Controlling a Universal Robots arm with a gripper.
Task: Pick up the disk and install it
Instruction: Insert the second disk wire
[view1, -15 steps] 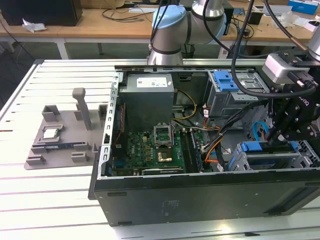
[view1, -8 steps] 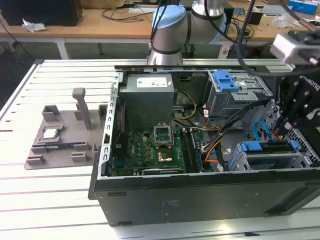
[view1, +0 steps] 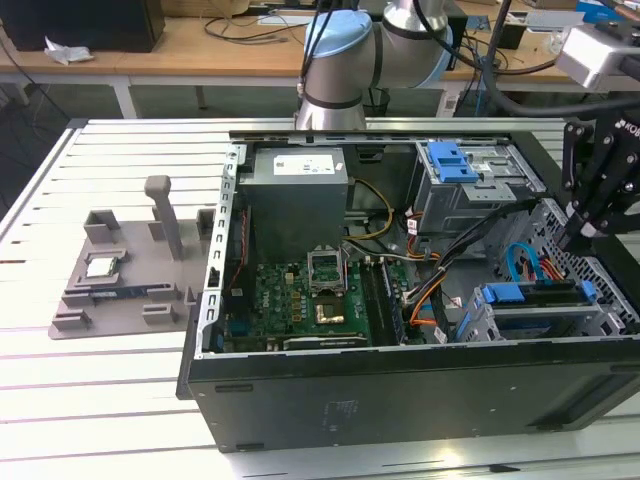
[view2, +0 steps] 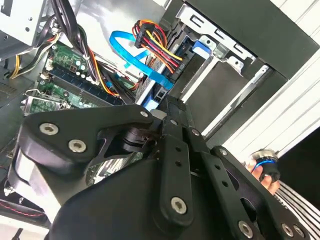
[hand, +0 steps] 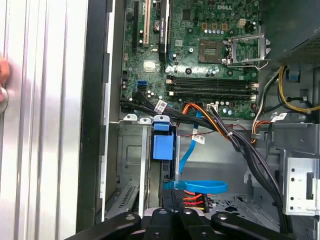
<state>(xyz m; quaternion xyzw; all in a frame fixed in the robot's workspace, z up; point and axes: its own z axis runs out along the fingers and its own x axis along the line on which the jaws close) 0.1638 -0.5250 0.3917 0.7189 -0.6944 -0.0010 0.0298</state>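
Pale slatted tabletop (view1: 110, 400) carries an open computer case (view1: 400, 400) lying on its side, so its inside faces up for the arm to reach.

Nearest in the exterior view, behind the case's black front wall, sits a lower drive cage toward that view's right. The disk (view1: 535, 305) lies in it, its blue carrier bracket showing along the upper edge. It looks seated in the bay, not carried, though how far home it is cannot be judged.

Just above it hangs the gripper (view1: 583, 232). In both wrist views its fingers (hand: 166, 202) are drawn close together with nothing visibly between them. The tips sit by the blue data cable (hand: 200, 186) and the red-and-yellow power leads (view2: 155, 40) at the drive's end. That suits pressing or guiding more than grasping, as a judgement only.

Further in lies the green motherboard (view1: 300, 300) with its empty socket, then the grey power supply (view1: 297, 195). Beside that stands an upper cage topped by a blue latch (view1: 450, 160).

Off to the exterior view's left, well apart from the case, a grey fixture (view1: 120, 280) holds a small square chip (view1: 103, 266) — parked out of the working path.

A person's hand (view2: 264, 175) rests at the table edge beyond the case. At the back rises the arm (view1: 340, 60), with wooden desks behind it.
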